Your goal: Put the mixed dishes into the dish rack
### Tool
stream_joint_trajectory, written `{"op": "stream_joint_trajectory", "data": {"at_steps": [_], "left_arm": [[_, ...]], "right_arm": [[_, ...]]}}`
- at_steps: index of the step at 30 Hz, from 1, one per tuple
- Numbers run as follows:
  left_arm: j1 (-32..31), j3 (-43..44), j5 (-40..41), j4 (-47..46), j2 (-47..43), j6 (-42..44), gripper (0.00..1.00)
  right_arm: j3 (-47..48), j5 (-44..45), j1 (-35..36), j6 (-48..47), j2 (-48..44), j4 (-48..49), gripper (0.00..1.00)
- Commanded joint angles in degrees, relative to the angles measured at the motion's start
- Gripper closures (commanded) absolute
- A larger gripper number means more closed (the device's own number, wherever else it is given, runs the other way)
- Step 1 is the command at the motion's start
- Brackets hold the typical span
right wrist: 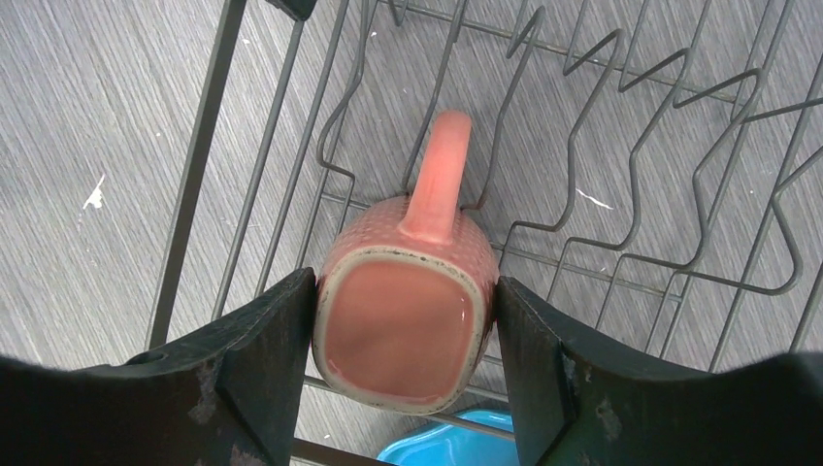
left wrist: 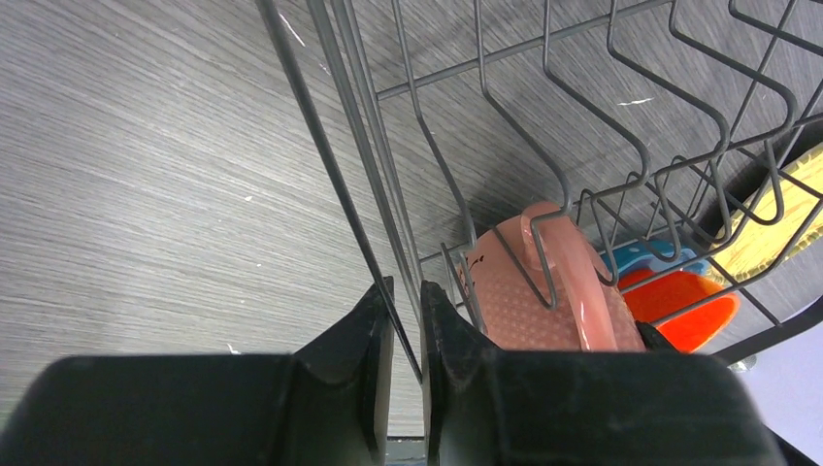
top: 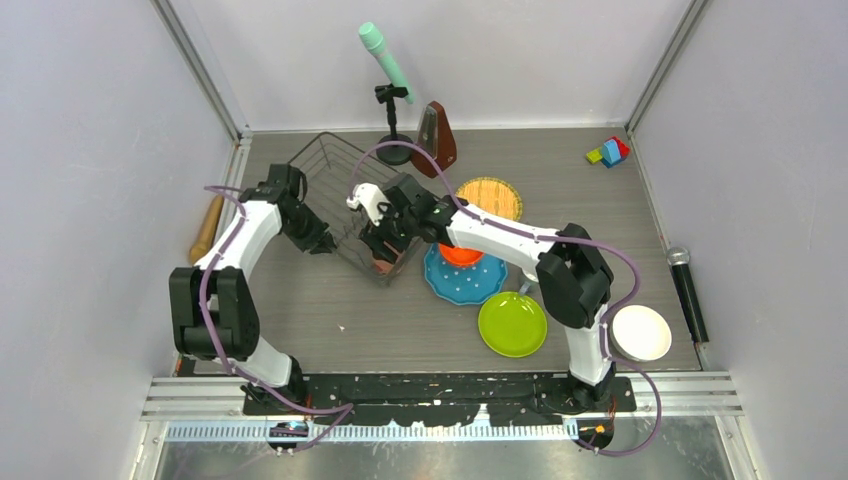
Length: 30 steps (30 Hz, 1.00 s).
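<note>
Early in the load, by our reading. Only the mug (right wrist: pixel 400 335) is inside the rack (top: pixel 322 152), centre of the top view. Its base faces the right wrist camera and its handle points up-frame among the prongs. Right claw (right wrist: pixel 403 291) is clamped on it, one finger flat on each side; not yet let go. Left claw (left wrist: pixel 406 303), low centre of its view, is pinched on a rack side wire, with the mug just right of it behind the wires.

Outside, right of the rack:
- orange bowl (top: pixel 460 254) on blue plate (top: pixel 465 282)
- yellow plate (top: pixel 490 197) above
- green plate (top: pixel 512 324) below
- white bowl (top: pixel 641 333) lower right
</note>
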State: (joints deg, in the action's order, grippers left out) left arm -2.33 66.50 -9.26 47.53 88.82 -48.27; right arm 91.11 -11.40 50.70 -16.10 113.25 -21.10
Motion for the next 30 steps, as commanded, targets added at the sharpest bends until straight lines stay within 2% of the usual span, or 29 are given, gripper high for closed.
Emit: {"op": "stream_joint_trajectory", "data": {"at_steps": [1,2,4,6,8,15,22,30], "left_arm": [[0.1,-1.3,1.0,-0.5,-2.7,0.7,0.99],[0.1,-1.3,1.6,-0.3,-2.9,0.3,0.99],[0.1,-1.6,2.6,-0.2,-3.5,-0.6,0.99],[0.0,-2.4,3.5,-0.5,-4.3,-2.0,0.98],[0.1,-3.6,3.6,-1.4,-5.2,-3.5,0.99],[0.0,-8.4,6.4,-2.8,-9.7,-9.2,0.99],[0.3,-10.9,8.8,-2.6,-14.2,-12.4,0.99],[-0.6,-15.7,3.7,-6.8,-18.4,-16.7,1.00]], "right_arm": [[-0.3,-1.5,-0.5,2.9,1.4,-6.1,0.45],[-0.3,-1.6,-0.5,3.6,0.7,-5.8,0.39],[-0.1,-1.6,-0.5,4.7,-0.6,-5.1,0.18],[0.4,-1.5,-0.6,6.2,-1.8,-4.7,0.09],[1.5,-1.3,-0.6,7.9,-2.8,-4.7,0.05],[3.4,1.6,-1.2,12.6,-7.0,-4.4,0.02],[-2.9,1.0,-5.9,21.9,-13.8,2.8,0.02],[-8.3,17.2,-15.5,35.6,-20.4,1.0,0.05]]}}
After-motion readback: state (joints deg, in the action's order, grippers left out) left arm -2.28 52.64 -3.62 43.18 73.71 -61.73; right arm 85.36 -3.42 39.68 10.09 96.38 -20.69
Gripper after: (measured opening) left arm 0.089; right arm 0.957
